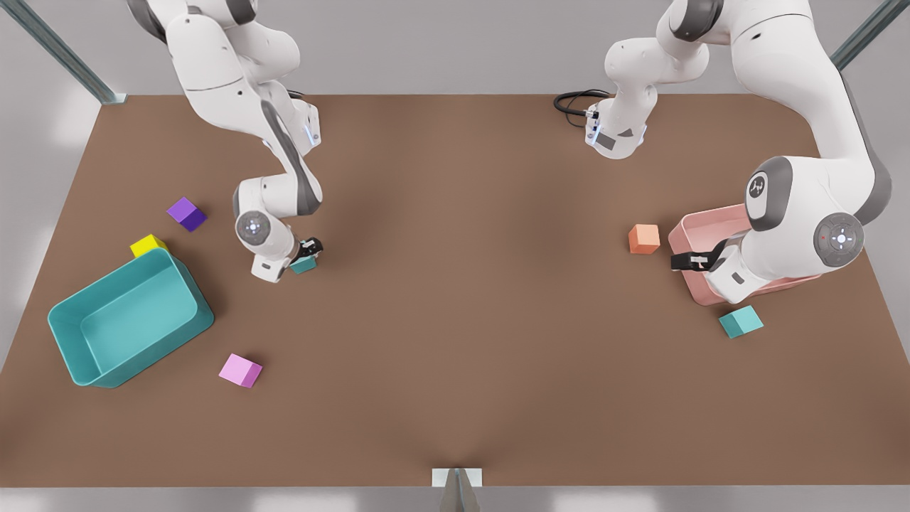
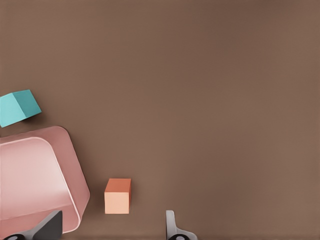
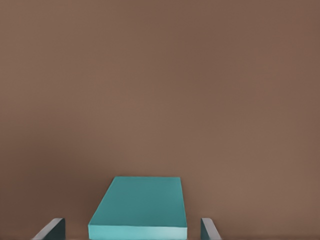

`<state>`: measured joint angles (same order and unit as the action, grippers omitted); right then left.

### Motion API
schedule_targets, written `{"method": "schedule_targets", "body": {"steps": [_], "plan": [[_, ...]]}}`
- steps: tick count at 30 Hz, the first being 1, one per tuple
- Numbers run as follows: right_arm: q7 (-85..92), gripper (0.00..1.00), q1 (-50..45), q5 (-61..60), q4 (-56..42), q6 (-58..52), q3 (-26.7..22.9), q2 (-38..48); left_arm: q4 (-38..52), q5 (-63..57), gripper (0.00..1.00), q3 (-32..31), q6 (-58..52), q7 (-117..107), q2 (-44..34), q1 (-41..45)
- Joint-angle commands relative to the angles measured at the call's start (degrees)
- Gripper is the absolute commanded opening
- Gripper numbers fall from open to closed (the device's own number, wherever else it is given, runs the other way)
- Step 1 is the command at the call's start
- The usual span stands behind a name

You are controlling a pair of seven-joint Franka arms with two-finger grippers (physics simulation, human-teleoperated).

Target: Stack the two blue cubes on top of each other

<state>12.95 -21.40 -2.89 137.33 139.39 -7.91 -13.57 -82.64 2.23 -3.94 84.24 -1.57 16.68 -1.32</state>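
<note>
1. Right wrist view: my right gripper (image 3: pixel 132 230) is open, one fingertip (image 3: pixel 50 229) on each side of a small matte teal cube (image 3: pixel 139 209); a gap shows between each finger and the cube, so I record no contact.
2. Front view confirms this: the right gripper (image 1: pixel 307 254) is low over the brown matte tabletop (image 1: pixel 455 341), on the front view's left, with that first teal cube (image 1: pixel 304 264) just beneath it and resting on the table.
3. Left wrist view: my left gripper (image 2: pixel 112 232) is open and holds nothing, its fingertips (image 2: pixel 50 226) spread wide.
4. Near that gripper sits a small orange cube (image 2: pixel 118 195), just beside the rounded corner of a pale pink rectangular bin (image 2: pixel 35 175); cube and bin stand apart.
5. Beyond the pink bin's far corner lies the second small teal cube (image 2: pixel 19 107), on the table, clear of the bin.
6. Front view places the left gripper (image 1: pixel 684 262) on the front view's right, over the pink bin's (image 1: pixel 700 220) edge, between the orange cube (image 1: pixel 644 238) and the second teal cube (image 1: pixel 741 321).
7. The two teal cubes lie well apart, on opposite sides of the table; they are not stacked.
8. Farther to the front view's left: a large teal rectangular bin (image 1: pixel 71 341), a yellow cube (image 1: pixel 146 244) touching its rear corner, a dark purple cube (image 1: pixel 186 213) behind, and a pale violet cube (image 1: pixel 240 370) in front.
</note>
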Motion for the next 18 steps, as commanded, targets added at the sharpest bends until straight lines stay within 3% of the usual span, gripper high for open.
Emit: {"method": "schedule_targets", "body": {"steps": [1, 7, 9, 11, 12, 18], "plan": [[0.2, 1.0, 0.0, -0.1, 0.7, 2.1, 0.0, -0.8, 0.0, 0.0, 1.0, 0.0, -0.1, -0.2, -0.1, 0.0], [0.2, 0.99, 0.0, -0.1, 0.7, 4.3, 0.0, -3.7, 0.0, 0.0, 1.0, 0.0, -0.5, -0.4, 0.1, 0.0], [0.3, 0.9, 0.0, -0.1, 0.7, 5.0, 0.0, -4.4, 0.0, 0.0, 1.0, 0.0, -0.5, -0.4, 0.1, 0.0], [1.1, 0.71, 0.2, -0.1, 0.7, 5.0, 0.0, -4.5, 0.0, 0.0, 1.0, 0.0, -0.5, -0.4, 0.1, 0.0], [1.4, 0.67, 0.2, -0.1, 0.5, 4.9, -0.1, -4.4, 0.0, 0.0, 1.0, 0.0, -0.5, -0.4, 0.1, 0.0], [2.9, 0.67, 0.1, -1.2, -7.0, -0.8, 0.5, -3.2, 0.1, -0.2, 1.0, 0.0, -0.4, -1.8, 0.1, 0.0]]}}
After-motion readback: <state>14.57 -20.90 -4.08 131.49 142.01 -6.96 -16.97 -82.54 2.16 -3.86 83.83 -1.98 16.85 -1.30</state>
